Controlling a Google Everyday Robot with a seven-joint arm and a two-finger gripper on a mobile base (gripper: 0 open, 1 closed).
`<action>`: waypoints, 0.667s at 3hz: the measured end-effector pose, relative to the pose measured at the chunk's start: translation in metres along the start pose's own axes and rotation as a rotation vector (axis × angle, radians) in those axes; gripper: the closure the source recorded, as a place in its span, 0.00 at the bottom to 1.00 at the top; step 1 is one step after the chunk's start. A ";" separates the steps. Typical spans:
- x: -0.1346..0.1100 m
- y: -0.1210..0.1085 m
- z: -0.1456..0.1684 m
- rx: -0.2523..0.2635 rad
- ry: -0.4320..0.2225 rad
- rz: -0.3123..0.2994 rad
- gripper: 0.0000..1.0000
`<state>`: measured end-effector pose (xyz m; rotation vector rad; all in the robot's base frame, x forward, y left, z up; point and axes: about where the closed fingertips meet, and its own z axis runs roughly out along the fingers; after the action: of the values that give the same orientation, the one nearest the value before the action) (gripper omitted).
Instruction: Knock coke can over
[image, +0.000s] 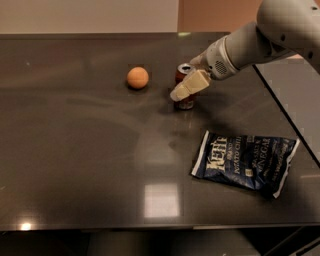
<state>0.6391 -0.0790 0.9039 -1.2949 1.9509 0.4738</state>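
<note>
On the table (75, 150), the coke can (183, 70) stands right of the ball (137, 77), with the gripper (181, 92) just in front of it. The chip bag (245, 162) lies nearer, to the right.

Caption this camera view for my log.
Gripper at the upright coke can; orange ball and blue chip bag nearby.

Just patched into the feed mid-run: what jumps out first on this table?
The white arm reaches in from the upper right, its pincer overlapping the front of the upright coke can at the far middle of the table. Next come the blue Kettle chip bag, lying flat at the right front, and the orange ball left of the can.
</note>
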 end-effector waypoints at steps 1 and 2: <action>0.001 -0.001 0.001 -0.012 -0.002 0.005 0.42; -0.005 0.001 -0.004 -0.025 -0.012 0.001 0.65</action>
<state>0.6376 -0.0781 0.9097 -1.3044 1.9416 0.5067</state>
